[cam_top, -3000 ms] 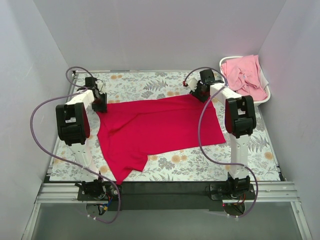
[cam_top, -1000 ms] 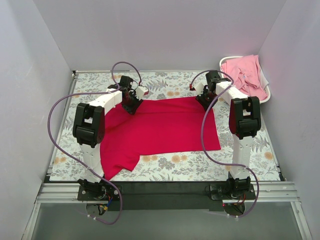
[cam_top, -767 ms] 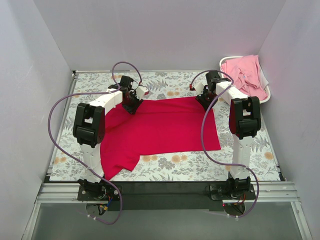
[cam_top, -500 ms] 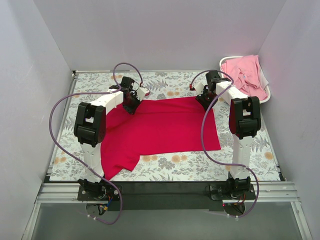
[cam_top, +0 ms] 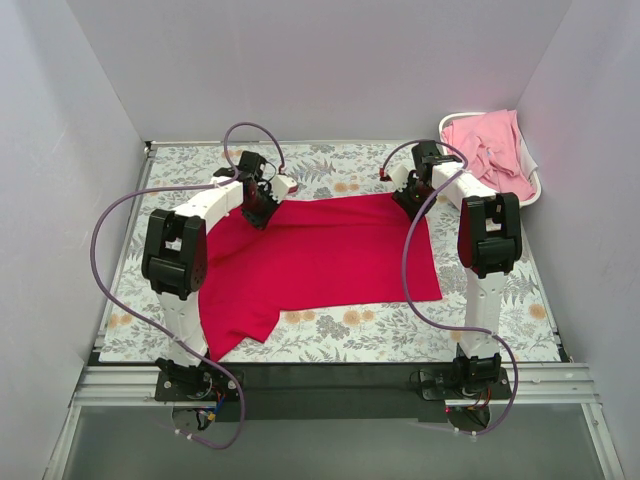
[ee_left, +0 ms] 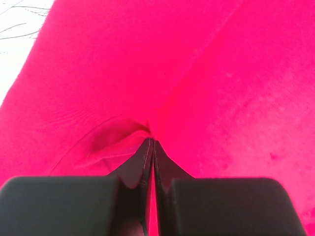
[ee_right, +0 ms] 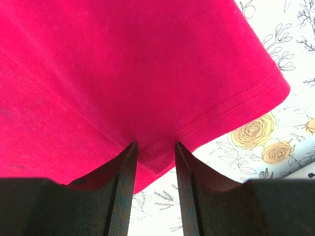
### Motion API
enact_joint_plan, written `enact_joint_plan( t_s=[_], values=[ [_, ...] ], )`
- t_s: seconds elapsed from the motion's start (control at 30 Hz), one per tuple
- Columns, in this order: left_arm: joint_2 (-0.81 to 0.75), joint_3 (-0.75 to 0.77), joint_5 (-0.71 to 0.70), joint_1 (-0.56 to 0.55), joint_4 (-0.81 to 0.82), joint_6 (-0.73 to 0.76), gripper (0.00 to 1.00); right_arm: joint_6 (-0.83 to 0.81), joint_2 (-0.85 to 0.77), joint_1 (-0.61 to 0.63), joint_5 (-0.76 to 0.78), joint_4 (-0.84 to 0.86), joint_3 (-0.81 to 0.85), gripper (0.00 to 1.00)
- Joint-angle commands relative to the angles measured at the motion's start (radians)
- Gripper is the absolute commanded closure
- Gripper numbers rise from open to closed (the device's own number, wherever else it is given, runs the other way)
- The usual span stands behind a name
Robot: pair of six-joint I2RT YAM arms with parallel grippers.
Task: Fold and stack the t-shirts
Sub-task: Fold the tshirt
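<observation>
The crimson t-shirt (cam_top: 320, 250) lies spread on the floral table, one sleeve trailing toward the near left. My left gripper (cam_top: 258, 206) sits just in from the shirt's far edge, left of centre. In the left wrist view the left gripper (ee_left: 150, 141) is shut, pinching a small ridge of the red cloth (ee_left: 221, 73). My right gripper (cam_top: 408, 196) is at the shirt's far right corner. The right wrist view shows the right gripper (ee_right: 155, 145) open, its fingers either side of the stitched hem (ee_right: 206, 115). Pale pink t-shirts (cam_top: 490, 150) are heaped at the far right.
A white laundry basket (cam_top: 534, 192) holds the pink heap in the far right corner, against the wall. The floral tablecloth (cam_top: 500, 320) shows around the red shirt. Purple cables loop above both arms. Grey walls close in three sides.
The left gripper has shut on the red cloth just in from the shirt's far edge. Earlier, the left arm came in from the far left. The right arm has stayed still over the last second.
</observation>
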Motion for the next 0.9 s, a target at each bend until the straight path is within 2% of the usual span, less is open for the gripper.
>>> enact_joint_plan(
  t_s=[0.0, 0.7, 0.77, 0.8, 0.87],
  values=[
    [-0.101, -0.012, 0.012, -0.002, -0.036, 0.024, 1.00, -0.009, 0.020, -0.016, 0.034, -0.021, 0.038, 0.57],
    [-0.092, -0.058, -0.022, 0.008, -0.132, 0.073, 1.00, -0.023, 0.011, -0.030, 0.038, -0.030, 0.030, 0.57],
    [-0.087, -0.054, -0.027, 0.008, -0.120, 0.059, 0.91, -0.023, 0.008, -0.030, 0.035, -0.033, 0.033, 0.57],
    [-0.092, -0.043, -0.018, 0.009, -0.117, 0.053, 0.79, -0.021, 0.008, -0.030, 0.029, -0.034, 0.033, 0.57],
    [-0.115, -0.013, 0.011, 0.023, -0.126, 0.027, 0.70, -0.018, 0.003, -0.031, 0.021, -0.042, 0.033, 0.57]
  ],
)
